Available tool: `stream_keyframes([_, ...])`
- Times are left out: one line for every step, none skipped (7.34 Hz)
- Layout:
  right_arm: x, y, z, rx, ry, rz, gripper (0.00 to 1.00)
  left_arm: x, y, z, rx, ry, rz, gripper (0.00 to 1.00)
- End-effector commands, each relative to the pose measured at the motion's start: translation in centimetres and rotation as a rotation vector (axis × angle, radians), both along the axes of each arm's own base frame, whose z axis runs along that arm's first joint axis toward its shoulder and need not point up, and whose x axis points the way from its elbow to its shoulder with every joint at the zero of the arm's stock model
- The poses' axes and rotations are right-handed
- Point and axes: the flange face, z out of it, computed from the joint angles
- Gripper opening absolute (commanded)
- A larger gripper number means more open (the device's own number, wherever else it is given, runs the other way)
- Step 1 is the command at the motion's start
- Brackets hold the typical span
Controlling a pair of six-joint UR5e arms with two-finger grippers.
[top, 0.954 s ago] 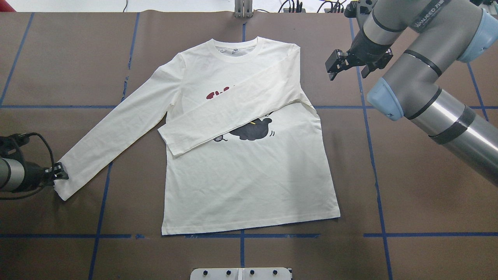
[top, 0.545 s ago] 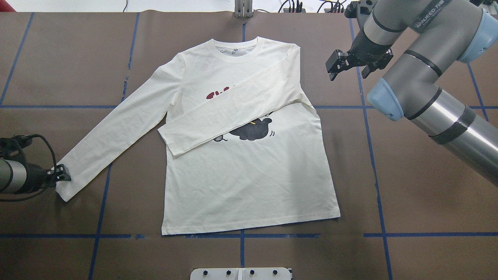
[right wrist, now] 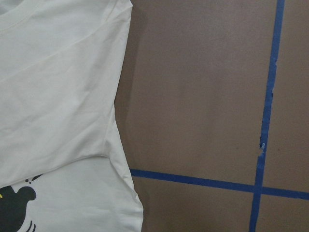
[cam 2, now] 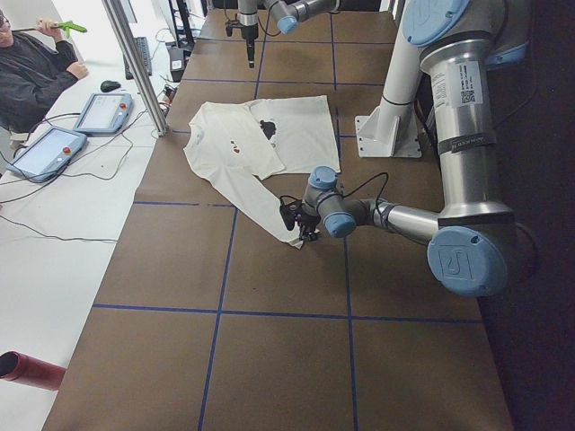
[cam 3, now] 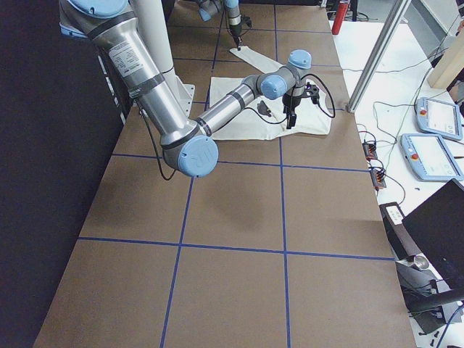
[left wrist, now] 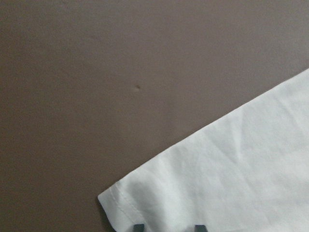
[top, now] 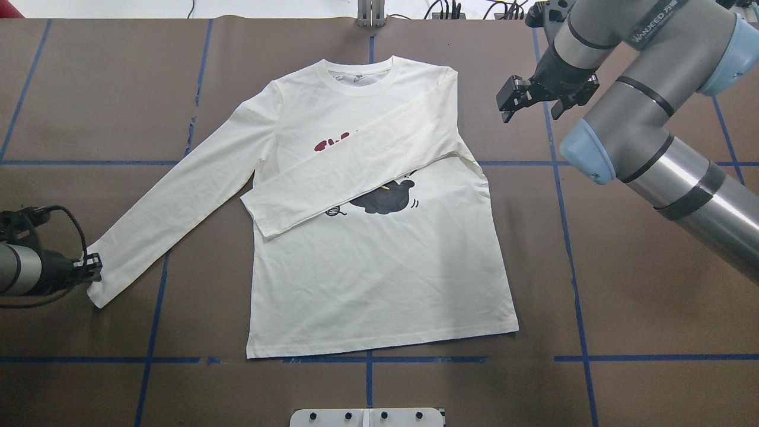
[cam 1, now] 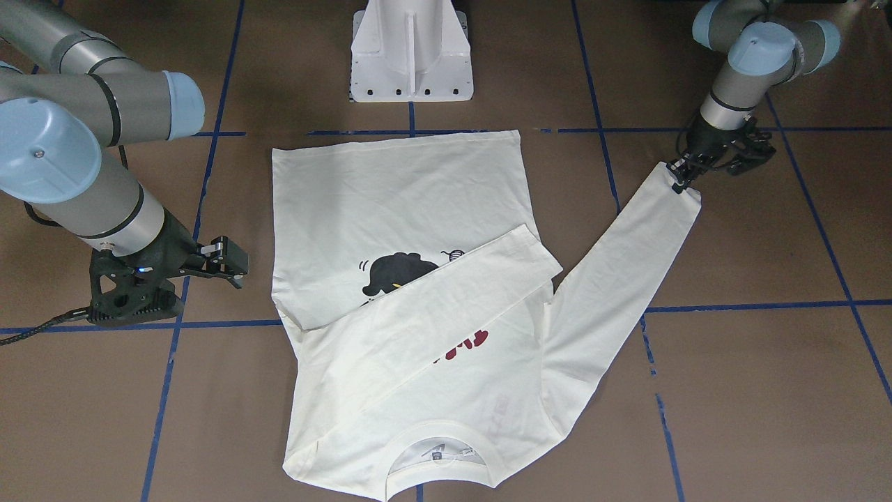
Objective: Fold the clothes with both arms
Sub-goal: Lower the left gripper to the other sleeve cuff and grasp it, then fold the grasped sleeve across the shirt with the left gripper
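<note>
The cream-white shirt (top: 379, 273) lies flat and print side up on the brown table; it also shows in the front view (cam 1: 390, 202). One sleeve (top: 356, 172) is folded across the chest and partly covers the red lettering (top: 332, 144) and the black cat (top: 382, 198). The other sleeve (top: 178, 201) stretches out to its cuff (top: 104, 284). My left gripper (top: 92, 268) is at that cuff, and its fingertips (left wrist: 138, 226) are slightly apart over the fabric. My right gripper (top: 531, 116) is open and empty, apart from the shirt's shoulder.
The white pedestal base (cam 1: 411, 49) stands at the robot's edge of the table. Blue tape lines (top: 367, 359) cross the brown cover. A metal post (cam 2: 135, 63) and operator tablets (cam 2: 103, 112) stand on a side table, where a person sits.
My left gripper has partly closed at the sleeve cuff. The shirt and the right arm have barely moved.
</note>
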Motion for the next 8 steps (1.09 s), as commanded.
stream_keyframes([0.1,0.1,-0.3,0.004,-0.004,-0.001,1.0,0.1,0.2,-2.8,0.004,0.032,0.014,0.0])
stream_keyframes([0.3,0.3,-0.3,0.007,-0.006,0.001,1.0,0.6,0.3,-5.5,-0.018,0.025,0.046,0.0])
stream_keyframes([1.2,1.3,0.5,0.006,-0.004,0.003,1.0,2.3,-1.0,-8.5,-0.035,0.032,0.069,0.0])
stream_keyframes([2.8,3.2,3.9,-0.012,0.014,-0.005,1.0,2.6,-4.1,-10.4,0.013,-0.007,0.077,0.0])
stream_keyframes([5.1,4.5,5.0,-0.015,0.014,0.013,1.0,0.7,-9.1,-13.6,0.101,-0.012,0.053,0.0])
stream_keyframes([7.4,6.8,6.9,-0.024,0.022,0.024,1.0,0.5,-13.8,-17.0,0.123,-0.03,0.022,0.0])
stream_keyframes([8.8,9.0,8.3,-0.028,0.033,0.024,1.0,2.2,-19.3,-23.1,0.114,-0.04,-0.015,0.0])
stream_keyframes([9.6,10.3,9.7,-0.043,0.045,0.023,1.0,4.6,-22.2,-29.3,0.129,-0.015,-0.016,0.0])
